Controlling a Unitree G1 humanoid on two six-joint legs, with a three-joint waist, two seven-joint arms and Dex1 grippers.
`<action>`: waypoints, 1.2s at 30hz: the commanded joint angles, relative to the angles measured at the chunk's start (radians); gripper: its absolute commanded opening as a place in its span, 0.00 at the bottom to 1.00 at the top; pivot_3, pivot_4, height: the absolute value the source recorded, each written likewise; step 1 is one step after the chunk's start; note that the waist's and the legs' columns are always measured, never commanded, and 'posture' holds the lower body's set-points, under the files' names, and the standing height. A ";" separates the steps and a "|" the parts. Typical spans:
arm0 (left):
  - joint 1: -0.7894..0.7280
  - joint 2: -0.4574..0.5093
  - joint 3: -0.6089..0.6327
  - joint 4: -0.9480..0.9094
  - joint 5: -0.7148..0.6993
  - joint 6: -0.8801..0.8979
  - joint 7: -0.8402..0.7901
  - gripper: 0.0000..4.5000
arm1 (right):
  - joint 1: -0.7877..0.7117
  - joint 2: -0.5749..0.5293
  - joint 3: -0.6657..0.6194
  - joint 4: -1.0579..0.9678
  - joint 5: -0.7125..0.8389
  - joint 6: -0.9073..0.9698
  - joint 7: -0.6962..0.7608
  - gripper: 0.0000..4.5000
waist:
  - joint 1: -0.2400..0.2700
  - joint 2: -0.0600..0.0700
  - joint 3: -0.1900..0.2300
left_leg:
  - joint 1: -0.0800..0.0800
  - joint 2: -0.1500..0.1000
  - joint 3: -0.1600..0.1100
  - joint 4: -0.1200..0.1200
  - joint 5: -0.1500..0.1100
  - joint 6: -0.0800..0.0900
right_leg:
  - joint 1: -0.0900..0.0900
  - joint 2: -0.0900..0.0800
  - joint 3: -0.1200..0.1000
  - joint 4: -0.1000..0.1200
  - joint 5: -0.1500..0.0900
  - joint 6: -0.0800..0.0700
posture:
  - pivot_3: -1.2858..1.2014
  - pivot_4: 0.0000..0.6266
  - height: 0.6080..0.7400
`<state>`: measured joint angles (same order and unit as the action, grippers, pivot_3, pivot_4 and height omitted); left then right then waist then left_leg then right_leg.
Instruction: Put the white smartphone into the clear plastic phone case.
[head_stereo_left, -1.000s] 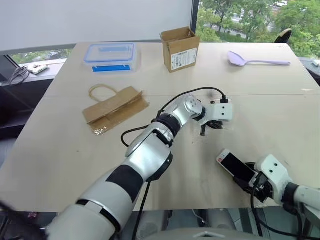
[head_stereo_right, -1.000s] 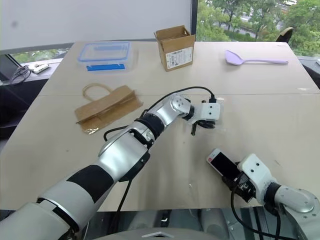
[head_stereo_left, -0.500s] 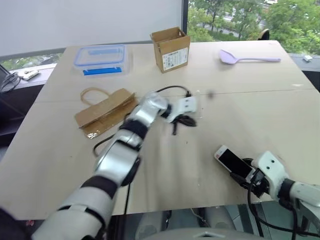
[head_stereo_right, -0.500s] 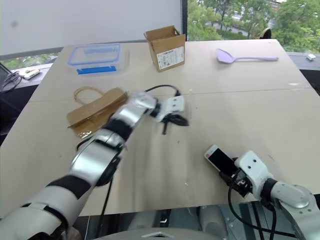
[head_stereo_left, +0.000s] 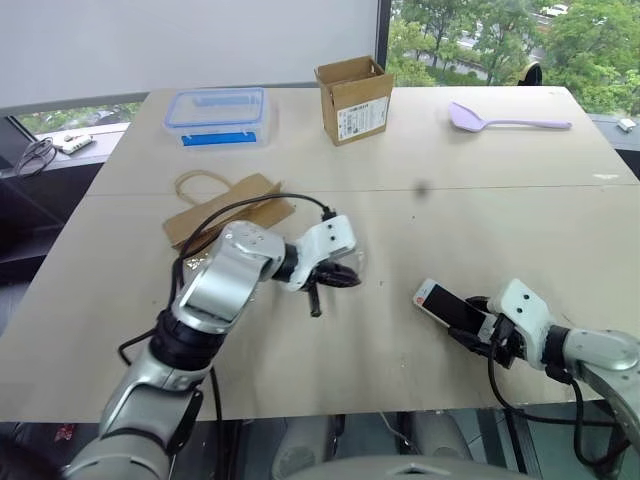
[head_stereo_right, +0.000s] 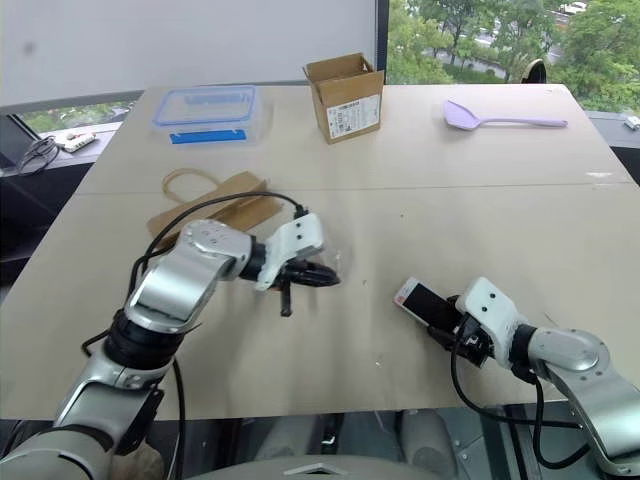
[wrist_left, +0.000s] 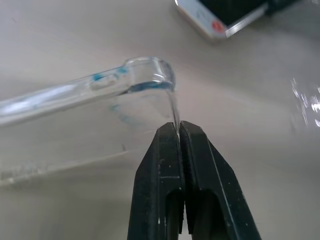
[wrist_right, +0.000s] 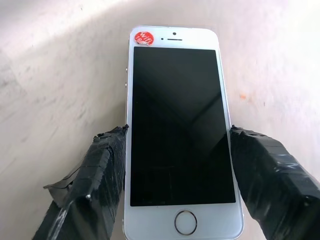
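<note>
The white smartphone (wrist_right: 177, 130) lies screen up between the taped fingers (wrist_right: 95, 185) of my right gripper (head_stereo_left: 482, 328), which is shut on its long sides. It sits low over the table near the front right edge, as the left eye view shows the phone (head_stereo_left: 448, 306). My left gripper (wrist_left: 178, 127) is shut on the thin edge of the clear plastic phone case (wrist_left: 90, 115). That gripper (head_stereo_left: 322, 288) hangs over the table's middle, left of the phone and apart from it, and the case is a faint glossy shape (head_stereo_left: 352, 258) there.
A clear blue-lidded box (head_stereo_left: 220, 112), a cardboard box (head_stereo_left: 355, 97) and a purple spoon (head_stereo_left: 505, 120) stand along the far side. A flattened brown paper bag (head_stereo_left: 230, 208) lies behind my left arm. The table's front edge (head_stereo_left: 400, 405) is close to the right gripper.
My left gripper has drawn back to the left and nearer, staying shut. The right gripper has carried the phone a little forward and left. The head view swayed in between.
</note>
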<state>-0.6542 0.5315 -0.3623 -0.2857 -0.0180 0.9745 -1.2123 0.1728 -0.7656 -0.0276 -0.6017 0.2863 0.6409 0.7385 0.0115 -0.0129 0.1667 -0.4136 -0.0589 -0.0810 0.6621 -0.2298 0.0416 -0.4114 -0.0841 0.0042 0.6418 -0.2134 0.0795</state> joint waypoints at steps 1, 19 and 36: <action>-0.059 0.005 -0.085 0.069 -0.025 -0.024 -0.018 0.01 | 0.010 -0.010 -0.017 -0.018 0.004 -0.023 0.008 0.65 | 0.000 0.000 0.000 | 0.000 0.000 0.000 0.000 0.000 0.000 | 0.000 0.000 0.000 0.000 0.001 -0.001 | 0.52 0.24 1.00; -0.173 -0.012 0.011 0.546 -0.137 -0.828 -0.257 0.82 | 0.061 0.035 -0.014 -0.039 -0.021 -0.023 -0.087 0.65 | 0.004 0.001 0.000 | -0.001 0.000 0.002 0.002 0.000 0.000 | 0.000 -0.002 0.001 0.000 0.000 -0.003 | 0.52 0.24 1.00; -0.392 -0.150 -0.061 1.371 0.115 -1.377 -0.334 0.02 | 0.157 0.053 -0.030 -0.131 -0.031 0.015 -0.154 0.65 | 0.001 -0.001 -0.001 | -0.001 -0.002 0.001 0.006 -0.002 0.004 | 0.002 -0.002 -0.001 0.000 0.001 0.000 | 0.52 0.24 1.00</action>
<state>-1.0606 0.3740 -0.4238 1.0663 0.0752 -0.3991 -1.5290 0.3211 -0.7170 -0.0478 -0.7065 0.2538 0.6457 0.5905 0.0122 -0.0142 0.1658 -0.4147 -0.0608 -0.0799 0.6682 -0.2320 0.0453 -0.4093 -0.0860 0.0033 0.6421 -0.2128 0.0792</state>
